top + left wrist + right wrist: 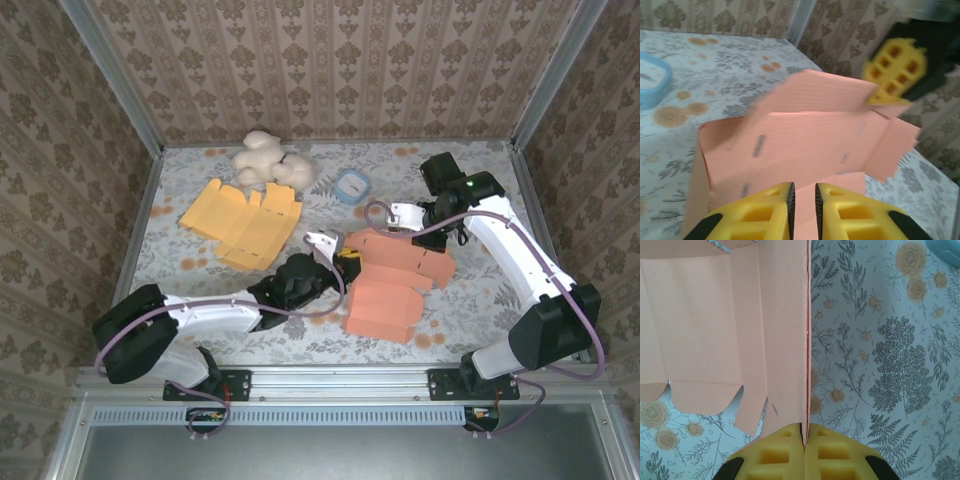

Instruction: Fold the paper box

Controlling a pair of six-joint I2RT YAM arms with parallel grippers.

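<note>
Top external view: the table (pixel 503 174) carries the paper box (pixel 385 300), part-folded, between your arms.
Right gripper (pixel 804 432): clamped on the box's edge-on panel.
Left gripper (pixel 804 192): jaws narrow at the box's near wall; you cannot tell if they pinch paper.
Risk: uneven pulling could tear or free the thin panel.
Around: yellow blank (pixel 245 220) left of the box, plush toy (pixel 268 160) and blue ring (pixel 352 186) beyond it; nothing blocks you.

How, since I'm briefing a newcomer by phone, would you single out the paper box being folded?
On the floral table, look just right of centre. The partly folded cardboard box lies there, its edge pinched by the right hand. It is salmon pink; the other cardboard sheet, further left, is yellow-orange.
</note>
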